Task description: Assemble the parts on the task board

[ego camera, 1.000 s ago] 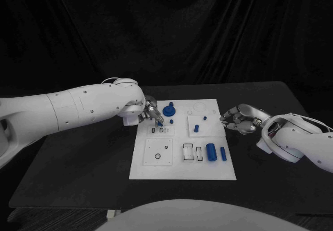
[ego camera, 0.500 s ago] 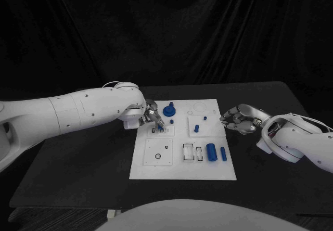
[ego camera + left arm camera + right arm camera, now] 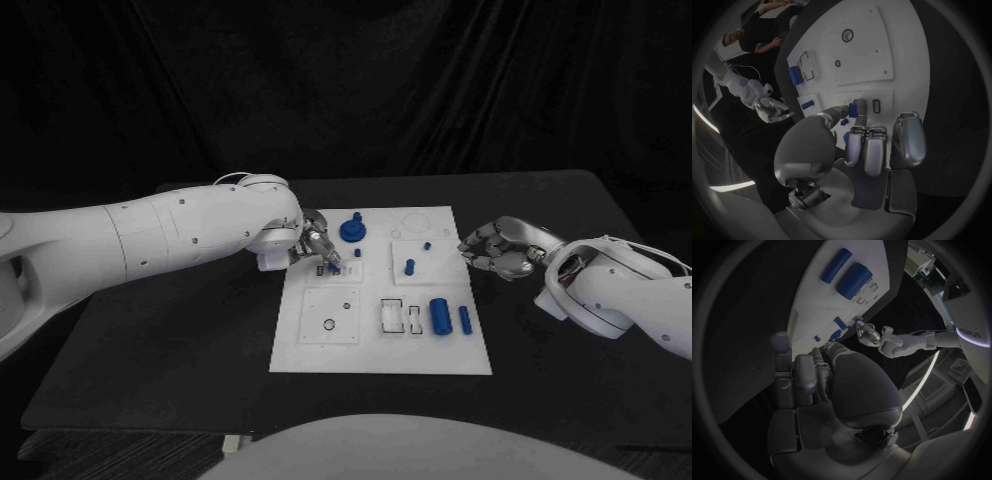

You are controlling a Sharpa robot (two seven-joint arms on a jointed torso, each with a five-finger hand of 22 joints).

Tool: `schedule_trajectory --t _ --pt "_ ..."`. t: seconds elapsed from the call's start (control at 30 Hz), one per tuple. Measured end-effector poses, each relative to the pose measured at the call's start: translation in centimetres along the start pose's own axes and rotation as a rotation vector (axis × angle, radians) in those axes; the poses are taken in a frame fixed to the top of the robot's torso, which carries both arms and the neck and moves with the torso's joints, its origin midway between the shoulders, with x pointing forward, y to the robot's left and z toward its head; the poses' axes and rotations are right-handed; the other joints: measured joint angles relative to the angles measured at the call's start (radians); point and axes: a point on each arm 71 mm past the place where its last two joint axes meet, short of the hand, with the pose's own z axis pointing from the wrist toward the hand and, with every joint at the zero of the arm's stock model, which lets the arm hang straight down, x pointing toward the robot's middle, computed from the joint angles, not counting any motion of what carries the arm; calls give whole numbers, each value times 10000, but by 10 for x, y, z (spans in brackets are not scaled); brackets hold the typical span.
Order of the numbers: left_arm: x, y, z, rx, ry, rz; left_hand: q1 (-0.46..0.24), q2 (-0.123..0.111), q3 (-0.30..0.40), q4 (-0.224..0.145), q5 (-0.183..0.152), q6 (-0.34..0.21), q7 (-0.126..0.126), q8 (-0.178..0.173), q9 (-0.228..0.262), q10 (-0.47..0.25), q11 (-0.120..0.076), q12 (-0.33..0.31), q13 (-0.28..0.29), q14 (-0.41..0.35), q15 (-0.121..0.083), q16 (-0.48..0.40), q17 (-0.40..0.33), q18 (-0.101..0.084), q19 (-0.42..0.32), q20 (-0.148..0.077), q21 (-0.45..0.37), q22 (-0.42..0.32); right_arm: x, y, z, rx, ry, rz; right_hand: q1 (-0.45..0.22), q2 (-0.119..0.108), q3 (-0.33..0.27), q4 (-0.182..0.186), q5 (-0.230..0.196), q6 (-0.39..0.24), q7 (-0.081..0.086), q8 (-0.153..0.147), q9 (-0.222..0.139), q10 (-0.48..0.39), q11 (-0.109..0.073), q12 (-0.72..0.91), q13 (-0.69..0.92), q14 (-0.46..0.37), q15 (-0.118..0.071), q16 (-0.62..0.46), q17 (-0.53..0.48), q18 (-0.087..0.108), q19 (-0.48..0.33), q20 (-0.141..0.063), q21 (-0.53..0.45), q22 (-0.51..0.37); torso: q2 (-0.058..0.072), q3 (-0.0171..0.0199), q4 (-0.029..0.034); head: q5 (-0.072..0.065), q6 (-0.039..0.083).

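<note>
Since a second ago only the left hand has crept slightly along the white task board, its fingers pinching a small blue part over the far-left slots, where a tilt could jam or drop it, while the right hand, loosely curled and empty, waits beside the board's right edge.

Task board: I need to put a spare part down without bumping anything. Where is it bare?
The task board is bare along its near edge, below the two blue cylinders. The table beside it is free too. The far left corner is crowded by the left hand.
</note>
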Motion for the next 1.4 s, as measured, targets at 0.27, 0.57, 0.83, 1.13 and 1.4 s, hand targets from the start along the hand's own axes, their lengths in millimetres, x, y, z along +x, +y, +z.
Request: schedule_trajectory --t 0.27,0.57,0.83,1.13,1.4 --pt "2 0 2 -28 33 -10 0 0 0 0 0 -6 8 0 -2 2 1 -4 0 0 0 0 0 -1 0 0 0 0 0 0 0 3 2 1 0 0 0 0 0 0 0 0 0 0 0 0 0 0 0 0 0 0 0 0 0 -1 4 0 3 -14 0" --pt "4 2 4 -60 91 -44 -1 -1 0 0 0 -34 37 -8 -17 2 2 -42 0 0 0 -38 0 0 -35 36 0 -1 0 -1 -1 12 5 2 0 0 0 0 0 0 0 0 0 0 0 0 0 0 0 0 0 1 0 0 0 -1 9 -1 0 -15 0" --pt "6 3 5 -59 111 -72 -1 -2 0 0 -1 -35 39 -18 -31 2 2 -42 0 0 0 -38 0 0 -35 36 0 -1 0 0 -1 12 14 2 0 0 0 0 0 0 0 0 0 0 0 0 0 0 0 0 0 0 0 0 0 -2 10 -6 -10 -6 0" --pt "6 3 7 -65 117 -105 -40 16 0 -1 -2 -30 34 -18 -31 3 3 -41 0 0 0 -38 0 0 -35 36 -40 -1 0 0 0 10 25 1 0 0 125 -14 43 0 0 0 -12 0 0 1 -1 0 0 0 -18 0 0 0 -70 6 4 -8 -11 -29 0" --pt "6 3 8 -69 121 -144 -184 186 0 -1 -248 -23 12 -18 -7 4 4 -80 0 0 0 -38 0 0 -41 42 -40 -1 0 0 0 13 38 -2 0 0 125 -14 43 0 0 0 -11 0 0 1 -1 0 0 0 -18 0 0 0 -70 5 3 -9 -11 -37 0"
